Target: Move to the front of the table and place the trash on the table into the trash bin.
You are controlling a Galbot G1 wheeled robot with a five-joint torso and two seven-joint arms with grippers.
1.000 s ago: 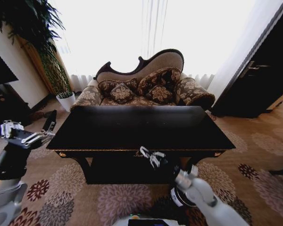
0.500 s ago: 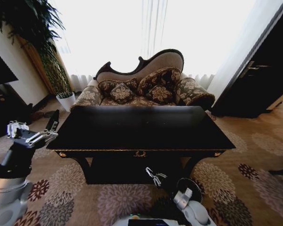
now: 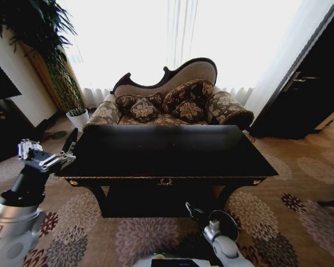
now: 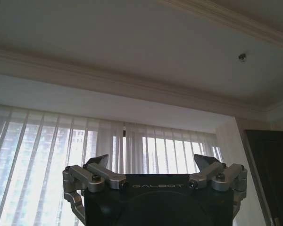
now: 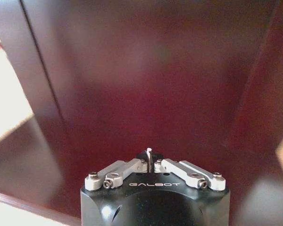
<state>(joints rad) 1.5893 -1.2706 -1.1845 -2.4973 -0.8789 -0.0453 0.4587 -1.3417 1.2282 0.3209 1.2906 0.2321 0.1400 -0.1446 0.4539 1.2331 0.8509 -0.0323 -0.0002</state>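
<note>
The table [image 3: 167,150] stands right in front of me, and its glossy black top shows no trash. My left gripper [image 3: 47,155] hovers open by the table's left front corner. In the left wrist view that gripper [image 4: 151,162] points up at the ceiling and curtains with nothing between its fingers [image 4: 96,162]. My right gripper [image 3: 191,211] hangs low in front of the table, below the apron, near the carpet. In the right wrist view the right gripper [image 5: 149,160] is shut, facing dark red wood. A round dark rim [image 3: 228,219] behind the right arm may be the trash bin; most of it is hidden.
A patterned sofa [image 3: 167,105] stands behind the table, against bright curtained windows. A potted plant [image 3: 72,94] is at the back left and a dark door [image 3: 306,89] at the right. Flowered carpet [image 3: 300,189] lies open on both sides of the table.
My right arm has dropped from the table's front edge down toward the floor. My left gripper has moved closer to the table's left corner.
</note>
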